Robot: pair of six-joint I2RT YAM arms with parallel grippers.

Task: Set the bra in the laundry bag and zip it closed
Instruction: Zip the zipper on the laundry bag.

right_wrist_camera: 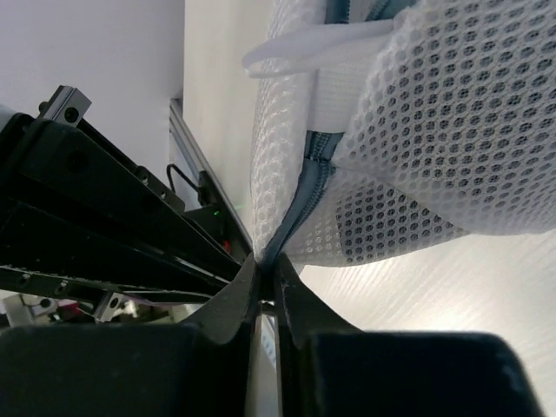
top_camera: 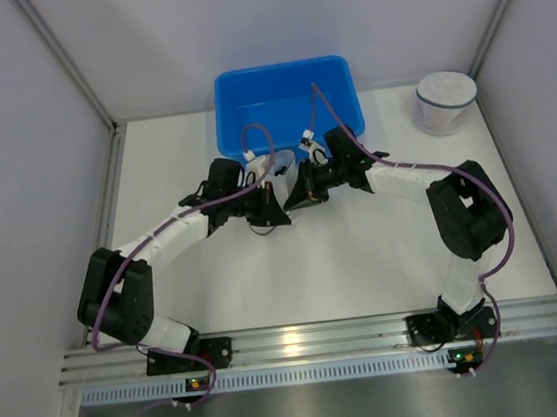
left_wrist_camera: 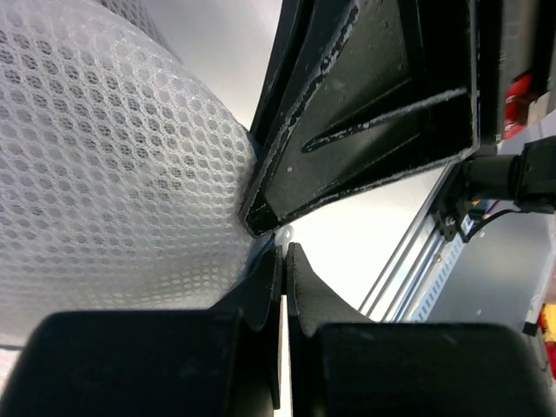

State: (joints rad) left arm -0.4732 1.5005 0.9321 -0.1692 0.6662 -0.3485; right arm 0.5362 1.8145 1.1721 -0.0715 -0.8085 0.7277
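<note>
only the right wrist view shows the right gripper (right_wrist_camera: 266, 268) pinching the laundry bag (right_wrist_camera: 434, 130) at its zipper (right_wrist_camera: 310, 187); left gripper (left_wrist_camera: 283, 254) closed.

Left arm (top_camera: 162, 242) has its elbow out left, forearm angled up-right toward table centre. Right arm (top_camera: 460, 213) has its elbow out right, forearm reaching left. Both wrists are low, grippers almost nose to nose. Left gripper (left_wrist_camera: 283, 252): fingers pressed together, thin slit only, can't tell if anything is pinched. Right gripper (right_wrist_camera: 268, 268): fingers closed on the bag (right_wrist_camera: 417, 130) at its zipper edge.
</note>
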